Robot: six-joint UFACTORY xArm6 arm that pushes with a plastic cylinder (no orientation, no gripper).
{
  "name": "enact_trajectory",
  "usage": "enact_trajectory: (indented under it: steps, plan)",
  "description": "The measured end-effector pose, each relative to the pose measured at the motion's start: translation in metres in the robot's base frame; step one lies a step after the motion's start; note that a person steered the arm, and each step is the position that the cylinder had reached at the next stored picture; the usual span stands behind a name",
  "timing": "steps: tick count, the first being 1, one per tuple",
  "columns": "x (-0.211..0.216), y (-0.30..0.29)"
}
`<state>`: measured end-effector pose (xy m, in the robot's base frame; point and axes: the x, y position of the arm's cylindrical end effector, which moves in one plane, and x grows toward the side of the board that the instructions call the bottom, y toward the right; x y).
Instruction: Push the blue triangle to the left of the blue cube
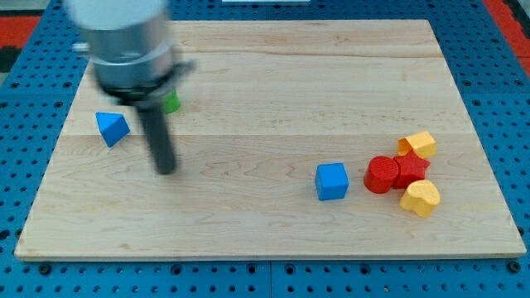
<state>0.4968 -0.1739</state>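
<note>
A: Quick status — where's the blue triangle?

B: Far over at the view's left, near the board's left edge. The blue cube is well apart from it, right of centre, toward the view's bottom.

A: So it's already left of the cube?

B: Yes, but with a bit under half the wooden board's width between them. I'd judge the push as barely begun, if at all — the triangle needs to travel rightward and a bit down to end just beside the cube's left face.

A: My tip?

B: Just right of the triangle and slightly lower, not touching it. Wrong side for a rightward push, I think — it would have to go round to the triangle's left first.

A: Hand state?

B: No gripper here, just the rod; nothing held, nothing to open or close.

A: Other stuff?

B: Green block half hidden behind the rod, shape unclear. Right of the cube, a tight cluster: red cylinder, another red block, two yellow blocks.
</note>
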Motion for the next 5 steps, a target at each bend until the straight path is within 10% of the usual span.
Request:
enact_trajectory:
  steps: [1, 2, 5]
  plan:
    - [-0.022, -0.104]
    - [-0.076, -0.089]
    - [-0.024, 0.101]
